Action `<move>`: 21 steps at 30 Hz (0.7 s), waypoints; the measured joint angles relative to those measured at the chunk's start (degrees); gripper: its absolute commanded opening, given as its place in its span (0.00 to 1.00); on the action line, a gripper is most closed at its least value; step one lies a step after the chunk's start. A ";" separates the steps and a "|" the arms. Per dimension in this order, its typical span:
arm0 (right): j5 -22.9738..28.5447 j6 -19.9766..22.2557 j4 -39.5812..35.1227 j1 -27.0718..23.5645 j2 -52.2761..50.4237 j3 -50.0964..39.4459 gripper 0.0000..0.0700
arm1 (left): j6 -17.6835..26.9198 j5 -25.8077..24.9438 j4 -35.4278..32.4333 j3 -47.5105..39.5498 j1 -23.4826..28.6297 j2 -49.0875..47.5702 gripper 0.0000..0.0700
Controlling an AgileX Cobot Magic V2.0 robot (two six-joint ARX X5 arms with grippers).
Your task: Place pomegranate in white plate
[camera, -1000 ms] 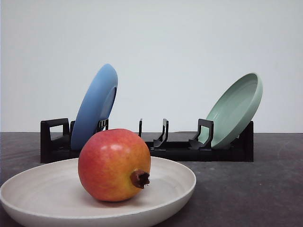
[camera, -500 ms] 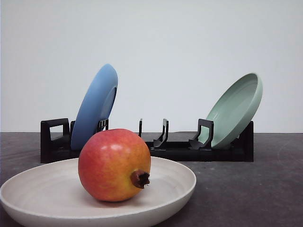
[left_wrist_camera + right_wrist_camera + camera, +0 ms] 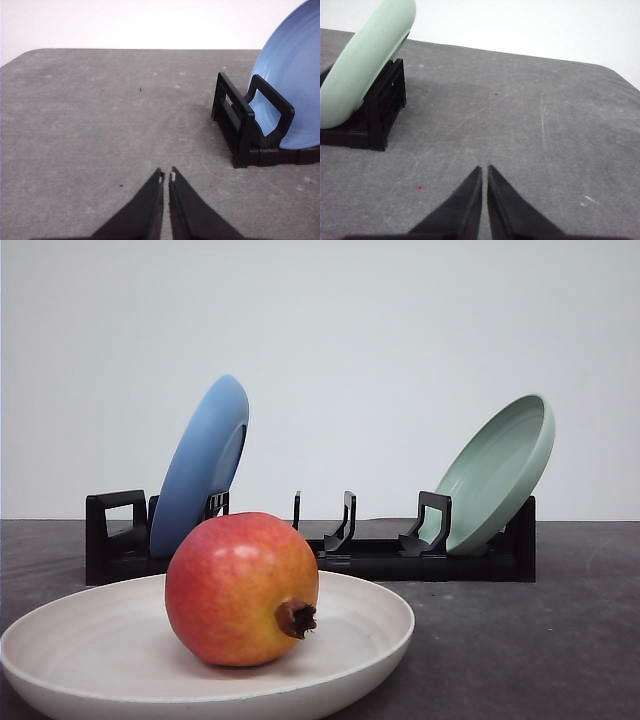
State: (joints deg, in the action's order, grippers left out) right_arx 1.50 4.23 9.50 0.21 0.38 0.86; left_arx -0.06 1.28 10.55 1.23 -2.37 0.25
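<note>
Pomegranate (image 3: pixel 241 588) | resting in white plate (image 3: pixel 370 640) | no gripper touching it

No visible change in the front view across the interval: pomegranate (image 3: pixel 241 588) position on white plate (image 3: pixel 370 640) identical; no item displaced, added or removed.

No writing, label, brand, number or sign can be read anywhere in these views.
</note>
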 measured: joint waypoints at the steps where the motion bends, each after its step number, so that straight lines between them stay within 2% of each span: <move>1: 0.00 0.00 0.00 0.00 0.00 0.00 0.02 | -0.01 0.00 0.01 0.00 0.00 0.00 0.00; 21: 0.00 0.00 0.00 0.00 0.00 0.00 0.02 | -0.01 0.00 0.00 0.00 0.00 0.00 0.00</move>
State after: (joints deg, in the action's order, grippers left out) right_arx 1.50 4.23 9.50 0.21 0.38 0.86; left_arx -0.08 1.28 10.55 1.23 -2.37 0.25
